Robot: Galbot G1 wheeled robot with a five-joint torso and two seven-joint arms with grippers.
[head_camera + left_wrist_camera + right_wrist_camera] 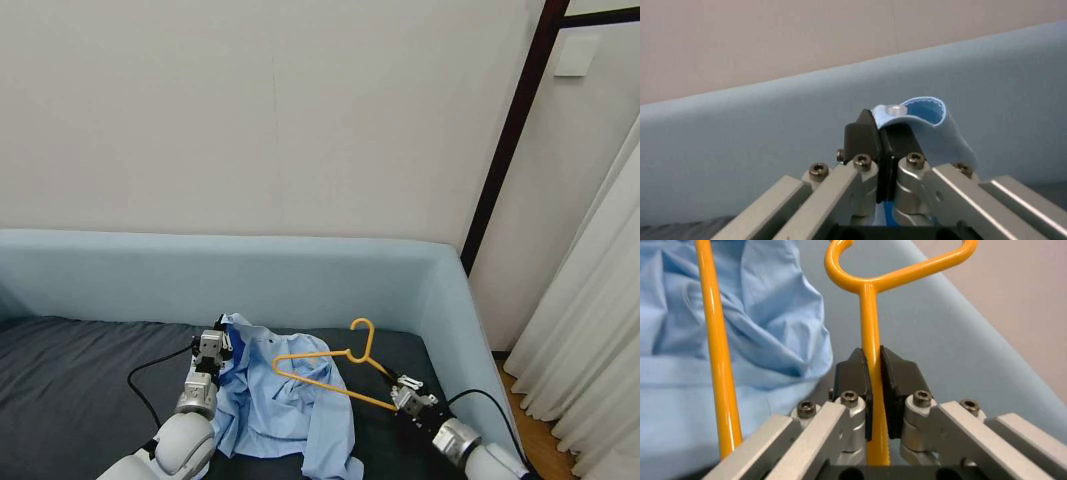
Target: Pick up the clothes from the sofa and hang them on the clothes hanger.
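Head view has the light blue shirt [285, 410] lying crumpled on the dark seat cushion [70, 380] of the pale blue sofa [300, 280], somewhat right of its middle, with the orange hanger [350, 352] slanting across the top of it, hook pointing up toward the backrest. The left claw [212, 348] sits at the shirt's upper left edge. In the left wrist view its fingers are pressed together on a narrow strip of the blue cloth [933, 125] that carries a small button, so it has the garment by a hem or collar edge; I cannot tell which. The right claw [408, 395] is at the hanger's lower right end. In the right wrist view it is clamped tight on one orange bar, the hook straight ahead of it and the shirt beyond a second bar. I would judge the step in hand to be threading: both pieces are secured, but the shirt looks draped under the hanger, not hung on it, and whether the far tip has entered any opening is not visible. The next move probably calls for the left claw to lift and spread the gripped edge so an opening shows, while the right claw steers the free tip of the hanger into it without snagging folds or twisting the bar in its grip.
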